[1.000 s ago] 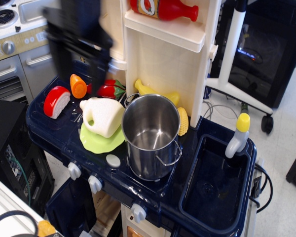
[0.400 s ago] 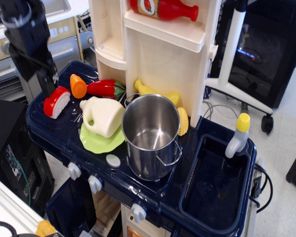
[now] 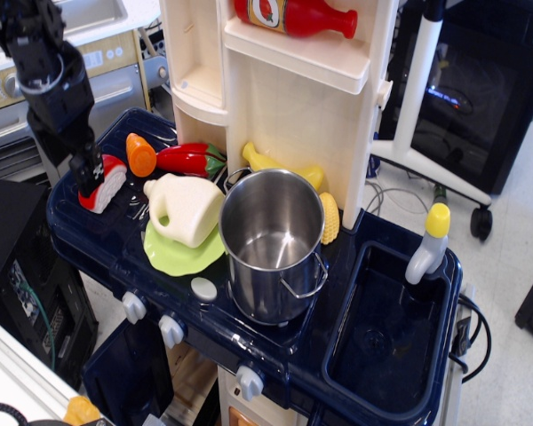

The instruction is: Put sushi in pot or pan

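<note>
Black gripper at the far left of the toy counter is down on the sushi, covering its left part; whether its fingers pinch it or stand apart I cannot tell. Right of the sushi lie an orange carrot and a red chili pepper. Nearer sits a cream jug on a green plate. Further right stands the steel pot.

Bright, even overhead light filled the scene. Glare streaked the steel pot rim and inner wall; soft highlights lay on the glossy navy desk beside it. Everything stayed sharp, unblurred.
</note>
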`<state>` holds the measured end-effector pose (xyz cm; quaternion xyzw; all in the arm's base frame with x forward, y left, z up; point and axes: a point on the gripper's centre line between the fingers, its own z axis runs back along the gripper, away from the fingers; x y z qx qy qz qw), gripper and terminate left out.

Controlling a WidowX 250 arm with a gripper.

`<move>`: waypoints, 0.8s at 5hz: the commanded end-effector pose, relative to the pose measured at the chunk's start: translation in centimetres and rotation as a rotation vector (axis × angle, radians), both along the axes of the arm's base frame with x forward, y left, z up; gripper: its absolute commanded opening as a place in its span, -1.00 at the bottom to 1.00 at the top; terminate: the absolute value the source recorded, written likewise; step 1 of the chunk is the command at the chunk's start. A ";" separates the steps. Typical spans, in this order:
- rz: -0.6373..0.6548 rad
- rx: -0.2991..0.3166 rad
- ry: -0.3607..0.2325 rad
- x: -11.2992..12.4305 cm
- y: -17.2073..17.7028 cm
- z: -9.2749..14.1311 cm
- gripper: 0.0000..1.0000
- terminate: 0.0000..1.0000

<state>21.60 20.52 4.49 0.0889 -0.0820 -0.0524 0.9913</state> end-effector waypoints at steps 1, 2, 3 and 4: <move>-0.034 0.004 -0.053 1.1 0.7 0.2 1.00 -1.00; -0.045 -0.014 -0.058 1.0 0.4 0.0 1.00 -1.00; -0.042 -0.037 -0.058 1.3 0.1 -0.4 1.00 -1.00; -0.052 -0.049 -0.074 1.5 0.5 -1.0 1.00 -1.00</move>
